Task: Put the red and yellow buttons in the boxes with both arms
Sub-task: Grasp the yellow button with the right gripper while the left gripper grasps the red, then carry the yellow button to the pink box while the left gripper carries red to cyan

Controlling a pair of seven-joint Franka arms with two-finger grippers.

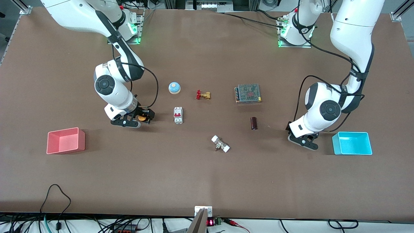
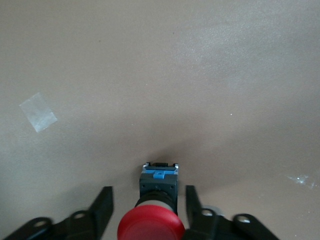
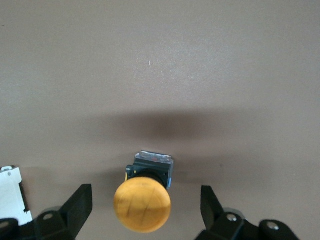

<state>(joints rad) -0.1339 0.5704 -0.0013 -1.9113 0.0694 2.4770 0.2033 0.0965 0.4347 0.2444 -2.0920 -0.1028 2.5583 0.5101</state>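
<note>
**A:** Brown matte table [image 1: 207,181], cables along its edges. From the front, the right gripper [image 1: 142,118] hovers above the surface with the yellow button [image 1: 141,118] between its fingers. The pink box [image 1: 66,140] sits nearer the camera, toward the right arm's end.

**B:** And the left gripper [image 1: 304,140]?

**A:** It is low at the table just beside the cyan box [image 1: 352,143], at the left arm's end; the red button is hidden under it in this view. The bell [image 1: 174,87], the brass valve [image 1: 203,95] and the white breaker [image 1: 178,115] lie mid-table and are not ours.

**B:** Left wrist view?

**A:** The red button [image 2: 152,227] lies on its side on the table, cap toward the camera, dark body with a blue end pointing away. The left gripper [image 2: 148,190] straddles it. The fingers [image 2: 102,210] are parted; one is close to the body and the other has a clear gap, so nothing is gripped yet.

**B:** Right wrist view?

**A:** The yellow button [image 3: 142,205] lies the same way. The right gripper [image 3: 145,188] stands wide, with its fingers [image 3: 80,205] well clear on both sides and holding nothing. A corner of the breaker [image 3: 10,195] shows at the edge.

**B:** How will they handle?

**A:** I judge them light, rigid plastic. The domed caps look smooth and may slip, and a button lying on its side could roll on its round cap. The squarish dark body has flat faces, so I would pinch there, below the cap, with moderate force. They don't look fragile, so a short drop into a box should do no harm.
</note>
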